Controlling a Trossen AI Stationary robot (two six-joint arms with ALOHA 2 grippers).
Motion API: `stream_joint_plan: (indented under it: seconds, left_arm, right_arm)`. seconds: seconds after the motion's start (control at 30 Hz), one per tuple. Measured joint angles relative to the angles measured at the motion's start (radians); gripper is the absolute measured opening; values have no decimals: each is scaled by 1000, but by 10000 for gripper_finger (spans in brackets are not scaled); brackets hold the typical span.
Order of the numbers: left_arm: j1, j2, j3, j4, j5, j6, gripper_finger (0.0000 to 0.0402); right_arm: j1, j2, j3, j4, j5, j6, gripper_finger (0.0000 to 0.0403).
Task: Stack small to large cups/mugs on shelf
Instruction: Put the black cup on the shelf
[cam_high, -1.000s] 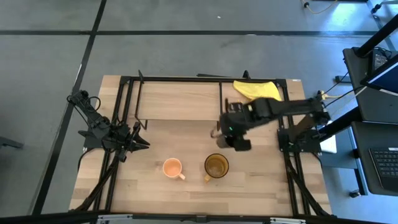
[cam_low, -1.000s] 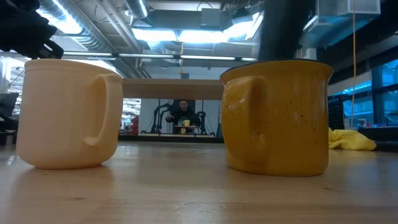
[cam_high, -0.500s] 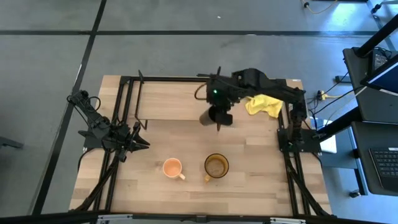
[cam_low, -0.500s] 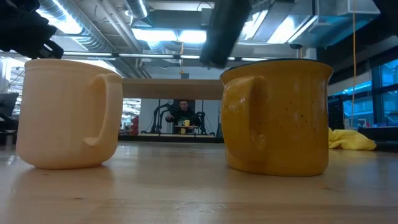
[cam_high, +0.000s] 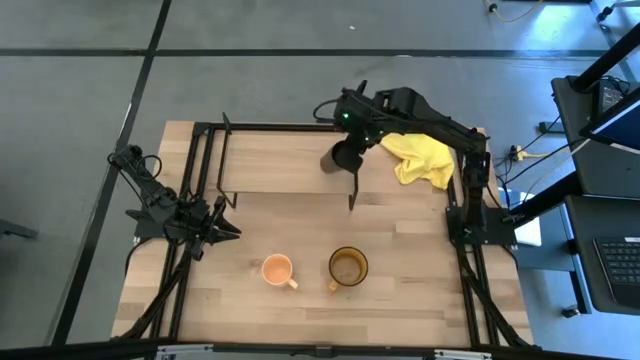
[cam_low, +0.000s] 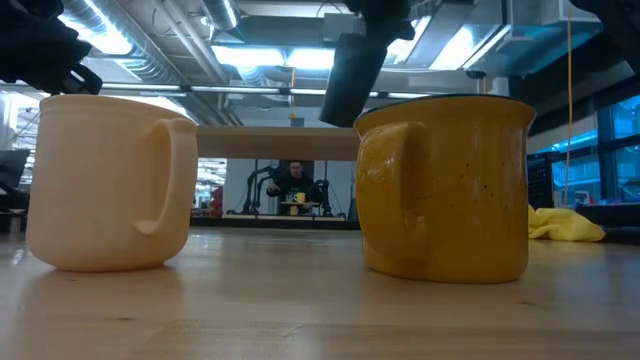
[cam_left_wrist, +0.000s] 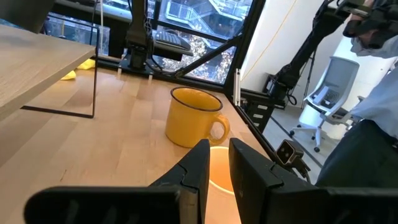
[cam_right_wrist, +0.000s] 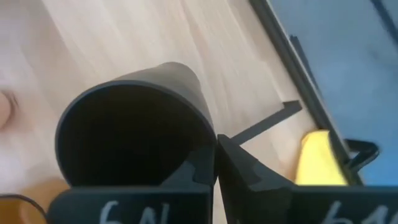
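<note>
My right gripper (cam_high: 352, 148) is shut on the small black cup (cam_high: 337, 158) and hangs above the shelf (cam_high: 270, 162), a light wooden board on thin black rods at the table's far half. In the low view the cup (cam_low: 350, 78) shows high up and tilted. The peach-orange mug (cam_high: 277, 270) and the amber-yellow mug (cam_high: 347, 267) stand upright on their bases on the table near its front edge. My left gripper (cam_high: 218, 230) waits at the table's left, its fingers a narrow gap apart with nothing between them. My right gripper holds the black cup by its rim wall (cam_right_wrist: 206, 144), one finger inside the cup and one outside. The fingers slant steeply down from above. The cup hangs below them, tilted, lifted clear of the shelf board.
A yellow cloth (cam_high: 420, 160) lies at the shelf's right end. Black frame rods (cam_high: 212, 170) run along the table's left and right sides. Bare tabletop lies between the shelf and the two mugs. A person sits in the room beyond the table (cam_low: 293, 180).
My right gripper has carried the black cup from beside the amber-yellow mug toward the table's far edge and a little left, rising slightly, until it hangs over the shelf board. The wrist has rolled and the cup has tipped with it.
</note>
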Motion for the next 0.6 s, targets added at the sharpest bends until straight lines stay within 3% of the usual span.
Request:
stream_joint_plan:
  seconds: [0.6]
  left_arm:
    - [0,0,0,0,0,0,55]
  right_arm:
    - [-26,0,-1,-39,8,85,10]
